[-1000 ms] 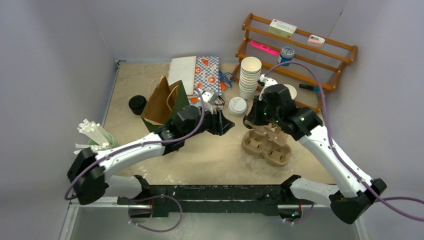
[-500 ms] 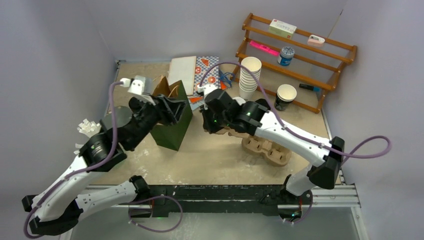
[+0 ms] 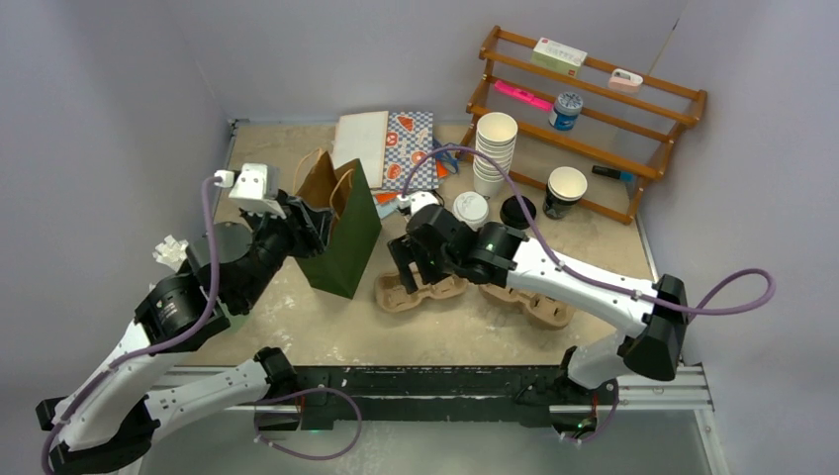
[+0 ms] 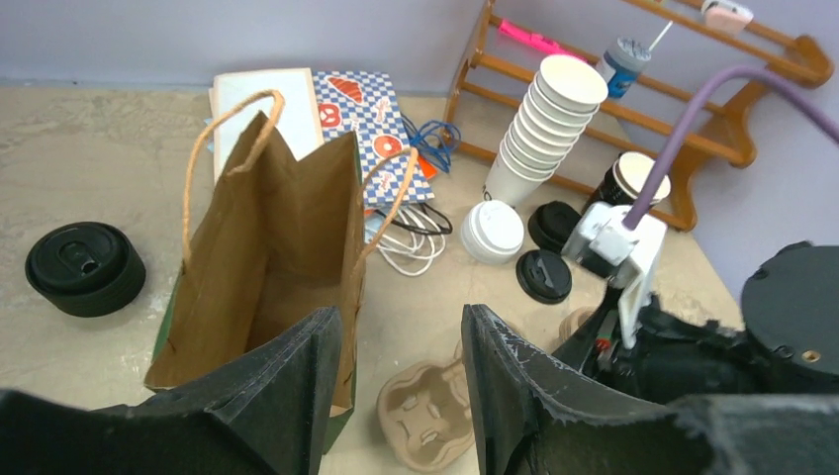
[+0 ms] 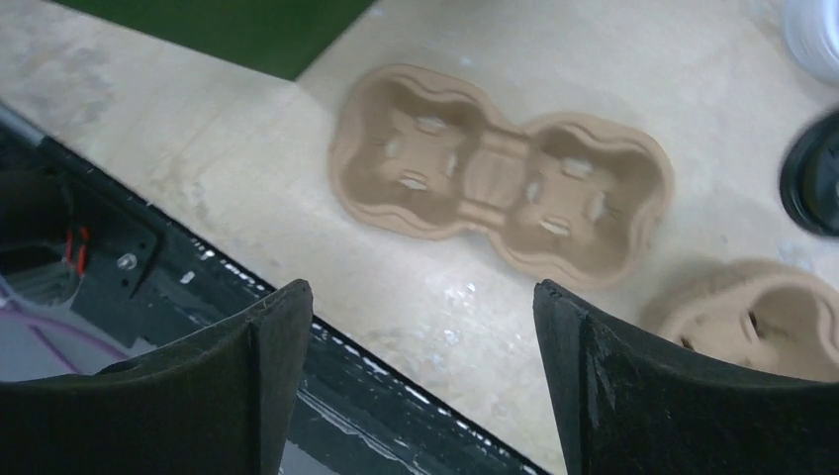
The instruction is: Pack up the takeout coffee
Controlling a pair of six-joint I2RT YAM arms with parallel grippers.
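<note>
Right pincer hangs wide open over a two-cup carrier, touching nothing. The carrier now lies flat on the desk just beside the bag. Half a second ago no carrier showed there, so it looks freshly set down from the stack.

Left pincer has its fingers spread at the bag's mouth with nothing between them. It was already at the bag half a second ago, having come from mid-desk.

The coffee stands at the foot of the rack, well apart from the bag and both pincers. I judge the packing proper has not begun: a carrier is laid out and the bag stands open, but the cup still has to be fetched.

The desk is beige and scuffed with pale smears. Plain lavender-grey walls close it in on three sides.
</note>
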